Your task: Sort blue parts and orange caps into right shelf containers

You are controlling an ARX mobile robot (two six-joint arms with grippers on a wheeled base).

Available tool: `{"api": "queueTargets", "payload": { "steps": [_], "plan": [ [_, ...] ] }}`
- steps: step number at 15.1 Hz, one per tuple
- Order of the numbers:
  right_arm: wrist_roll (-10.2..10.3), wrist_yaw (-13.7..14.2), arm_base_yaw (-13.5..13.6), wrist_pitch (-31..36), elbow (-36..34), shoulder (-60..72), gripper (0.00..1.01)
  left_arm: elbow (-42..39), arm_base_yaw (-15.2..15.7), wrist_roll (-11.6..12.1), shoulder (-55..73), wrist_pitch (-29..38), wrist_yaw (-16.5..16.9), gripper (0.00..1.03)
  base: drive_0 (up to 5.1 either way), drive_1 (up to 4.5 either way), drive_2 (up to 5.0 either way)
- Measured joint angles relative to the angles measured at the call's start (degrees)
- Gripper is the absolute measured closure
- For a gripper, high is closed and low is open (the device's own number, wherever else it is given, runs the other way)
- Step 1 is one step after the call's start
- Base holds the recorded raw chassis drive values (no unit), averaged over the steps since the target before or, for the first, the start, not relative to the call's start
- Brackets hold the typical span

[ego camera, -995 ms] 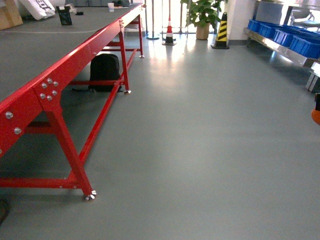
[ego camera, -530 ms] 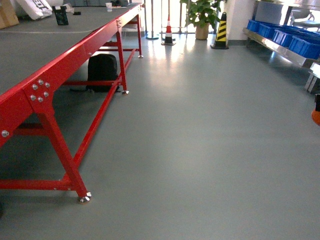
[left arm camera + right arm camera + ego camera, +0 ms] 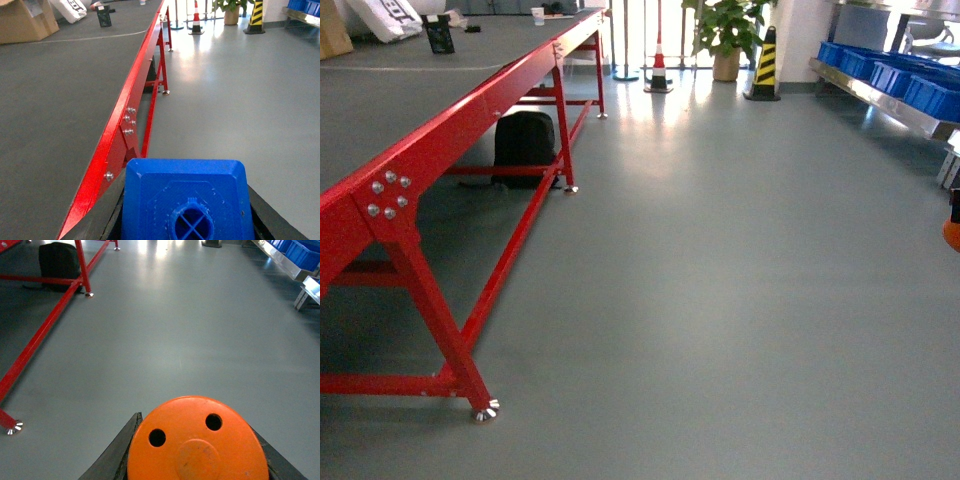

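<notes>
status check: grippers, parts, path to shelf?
Left gripper shut on small blue block. Right gripper shut on orange holed cap. Blue crates on steel shelf far right; floor between bare.

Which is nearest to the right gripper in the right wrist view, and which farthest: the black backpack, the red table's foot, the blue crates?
1. Red table's foot, low left, nearest the right gripper holding the orange cap.
2. Black backpack, upper left under the table.
3. Blue crates, top right on the shelf, farthest.

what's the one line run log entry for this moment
left gripper: holds blue part | right gripper: holds orange cap | blue crates: far right
</notes>
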Motion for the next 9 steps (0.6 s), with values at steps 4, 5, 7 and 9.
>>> {"api": "queueTargets", "payload": {
  "steps": [4, 5, 7, 9],
  "plan": [
    [0.00, 0.00, -0.02, -0.20, 0.00, 0.00, 0.57, 0.00, 0.00, 0.00, 0.07, -0.02, 0.02, 0.59, 0.0, 4.37, -4.3],
    [0.00, 0.00, -0.02, 0.02, 0.00, 0.00, 0.57, 0.00, -0.02, 0.00, 0.07, 0.00, 0.07, 0.59, 0.1, 4.44, -4.2],
    [0.00, 0.00, -0.02, 0.00, 0.00, 0.00, 0.57, 0.00, 0.00, 0.00, 0.07, -0.04, 0.07, 0.59, 0.1, 4.46, -4.2],
    [0.00, 0.00, -0.02, 0.09, 0.00, -0.02, 0.57, 0.00, 0.00, 0.00, 0.11, 0.11, 0.09, 0.59, 0.1, 4.44, -4.2]
  ]
}}
